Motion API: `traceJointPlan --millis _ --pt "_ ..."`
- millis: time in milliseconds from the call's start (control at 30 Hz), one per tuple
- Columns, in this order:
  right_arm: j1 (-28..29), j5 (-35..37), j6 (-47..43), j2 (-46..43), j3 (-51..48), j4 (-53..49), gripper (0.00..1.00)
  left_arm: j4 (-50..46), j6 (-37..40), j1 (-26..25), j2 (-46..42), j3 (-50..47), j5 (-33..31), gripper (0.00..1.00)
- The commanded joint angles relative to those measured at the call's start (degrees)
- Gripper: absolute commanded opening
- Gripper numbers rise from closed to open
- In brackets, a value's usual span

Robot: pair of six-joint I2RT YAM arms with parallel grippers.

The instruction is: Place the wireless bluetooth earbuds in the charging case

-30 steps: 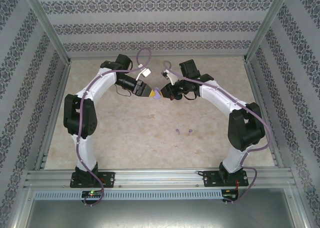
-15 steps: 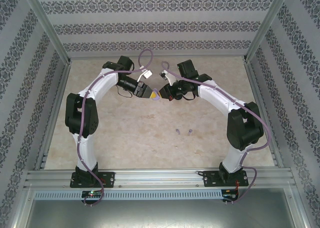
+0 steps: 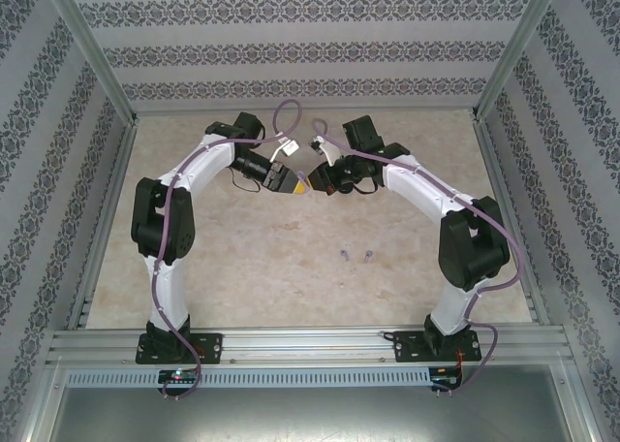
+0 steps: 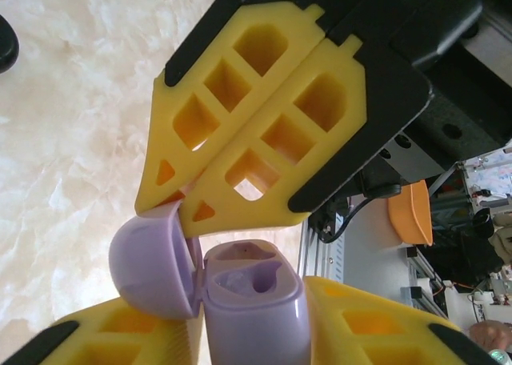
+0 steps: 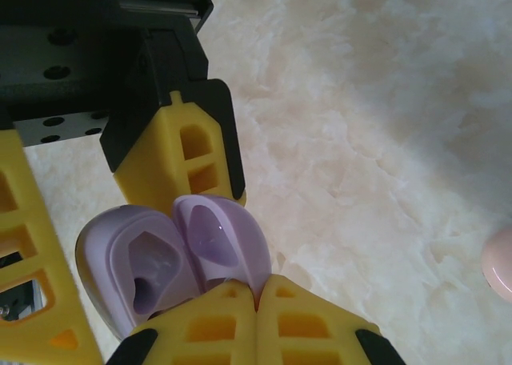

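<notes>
- Purple charging case (image 4: pixel 256 317), lid (image 4: pixel 152 261) open: I judge it light, slick; take the body's sides.
- Left jaws clamp it; right jaws closed on the lid's rim.

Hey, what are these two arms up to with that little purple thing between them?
They are working together on a purple charging case, toward the far side of the table. The left gripper grips the case's body, while the right gripper, fingers closed, pinches the rim of its lid, so the case is open. Two purple earbuds lie on the table nearer the arm bases, not yet in the case.
</notes>
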Motion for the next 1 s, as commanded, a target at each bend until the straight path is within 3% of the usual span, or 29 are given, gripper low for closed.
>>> traceJointPlan --millis 0,200,300,433,700,967 --pt "0.56 -0.6 -0.51 0.75 1.6 0.54 0.0 0.11 1.04 -0.61 0.78 0.93 2.16 0.28" --pt "0.23 0.0 0.25 0.45 1.76 0.77 0.0 0.74 0.77 -0.54 0.87 1.11 2.63 0.08" --pt "-0.7 0.58 2.81 -1.22 1.67 1.62 0.38 2.56 -0.12 -0.36 0.33 0.54 2.68 0.0" --pt "-3.28 0.57 6.09 -5.75 -0.21 1.59 0.54 11.11 -5.57 1.44 -2.73 -3.15 2.65 0.0" --pt "-6.13 4.02 11.2 -17.37 -10.63 -1.3 0.63 30.86 -16.95 4.12 -12.7 -12.46 0.33 0.0" --pt "-3.81 19.14 19.16 -22.62 -17.7 -7.45 0.64 57.84 -29.39 4.02 -25.79 -24.85 -10.75 0.0"
